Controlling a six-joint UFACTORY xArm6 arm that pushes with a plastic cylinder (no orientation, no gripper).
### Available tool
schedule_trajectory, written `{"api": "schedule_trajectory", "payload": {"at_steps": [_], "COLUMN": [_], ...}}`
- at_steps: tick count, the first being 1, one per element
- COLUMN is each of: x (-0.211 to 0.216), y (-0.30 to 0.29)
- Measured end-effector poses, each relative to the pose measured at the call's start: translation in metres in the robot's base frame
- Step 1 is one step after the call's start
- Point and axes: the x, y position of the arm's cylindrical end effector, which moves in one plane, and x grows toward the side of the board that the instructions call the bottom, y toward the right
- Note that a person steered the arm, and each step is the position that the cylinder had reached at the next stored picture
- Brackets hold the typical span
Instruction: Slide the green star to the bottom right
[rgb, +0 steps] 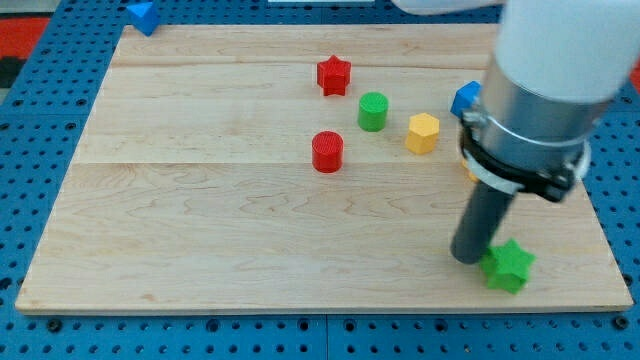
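The green star (508, 266) lies on the wooden board (200, 220) near its bottom right corner. My tip (467, 257) rests on the board right against the star's left side, touching or nearly touching it. The rod and the large arm body above it hide part of the board on the view's right.
A red star (334, 75) lies at the top centre, a green cylinder (373, 111) and a yellow hexagonal block (423, 133) to its right, a red cylinder (327, 151) in the middle. A blue block (464, 99) is partly hidden by the arm. Another blue block (142, 16) lies off the board, top left.
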Motion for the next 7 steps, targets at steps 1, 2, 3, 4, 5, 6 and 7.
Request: {"api": "schedule_trajectory", "payload": {"at_steps": [1,2,3,4,5,6,7], "x": [0.015,0.015,0.014,-0.003,-0.057,-0.080,-0.041], "y": [0.026,0.027,0.012,-0.003,-0.013,-0.013,-0.033]}}
